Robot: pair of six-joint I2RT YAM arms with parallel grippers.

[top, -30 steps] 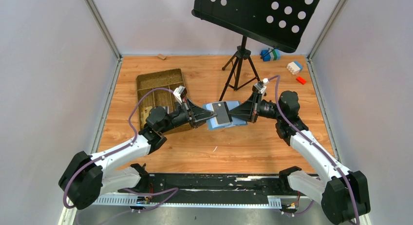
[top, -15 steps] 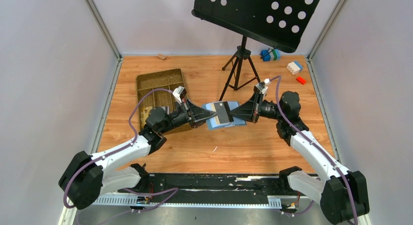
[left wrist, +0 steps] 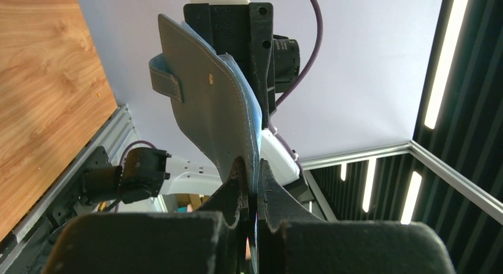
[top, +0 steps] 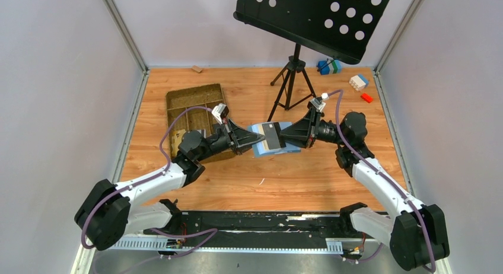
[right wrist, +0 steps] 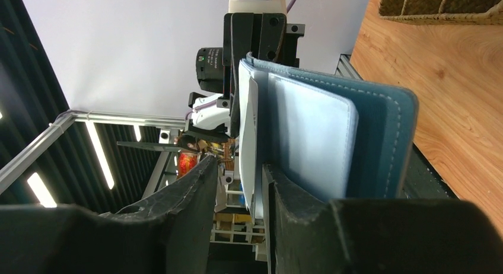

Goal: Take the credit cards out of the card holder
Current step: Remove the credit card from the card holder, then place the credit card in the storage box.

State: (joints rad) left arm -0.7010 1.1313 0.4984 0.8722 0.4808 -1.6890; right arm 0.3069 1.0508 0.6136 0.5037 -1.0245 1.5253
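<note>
The blue card holder (top: 261, 148) hangs open in the air between both arms above the table's middle. A black credit card (top: 271, 136) lies on its upper face. My left gripper (top: 256, 142) is shut on the holder's left edge; in the left wrist view the grey-blue cover (left wrist: 207, 96) with its tab rises from my pinched left gripper (left wrist: 252, 170). My right gripper (top: 286, 140) is at the holder's right edge and stands open (right wrist: 237, 173). A pale card edge (right wrist: 249, 131) sits between its fingers, against the inner one, beside the light blue pocket (right wrist: 314, 143).
A brown compartmented tray (top: 193, 108) lies behind my left arm. A black music stand's tripod (top: 290, 78) stands just beyond the holder, its perforated desk (top: 314, 16) overhead. Toy blocks (top: 358, 81) lie at the back right, and a small wooden piece (top: 196, 69) at the back wall.
My right gripper, shut a second ago, has opened its jaws around the card edge. The holder and both grippers have risen slightly.
</note>
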